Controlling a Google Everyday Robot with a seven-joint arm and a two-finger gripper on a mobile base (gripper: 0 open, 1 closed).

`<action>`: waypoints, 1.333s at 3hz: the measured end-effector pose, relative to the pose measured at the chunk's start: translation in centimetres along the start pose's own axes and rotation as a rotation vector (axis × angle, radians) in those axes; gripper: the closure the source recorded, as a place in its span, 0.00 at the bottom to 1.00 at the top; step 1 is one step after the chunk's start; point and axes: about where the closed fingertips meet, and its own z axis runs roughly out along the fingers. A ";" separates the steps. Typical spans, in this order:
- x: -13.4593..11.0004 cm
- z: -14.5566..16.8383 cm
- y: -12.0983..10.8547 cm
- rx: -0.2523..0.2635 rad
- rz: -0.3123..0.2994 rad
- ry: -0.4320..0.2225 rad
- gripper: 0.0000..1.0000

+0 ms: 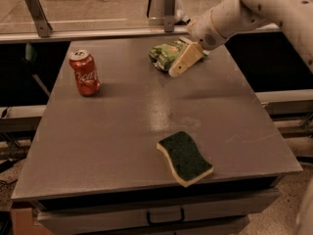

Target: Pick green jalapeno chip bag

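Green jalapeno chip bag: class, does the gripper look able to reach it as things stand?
Probably yes: the gripper is right beside the green jalapeno chip bag, nothing between them; the soda can and sponge lie well away.

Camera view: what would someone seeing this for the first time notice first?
The white arm reaching in from the upper right, its gripper at the right side of the green jalapeno chip bag near the far edge of the table. Next, the red soda can standing far left, and the dark-green sponge lying near the front edge.
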 end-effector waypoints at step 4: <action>3.6 8.0 -2.6 -0.078 0.172 0.045 0.47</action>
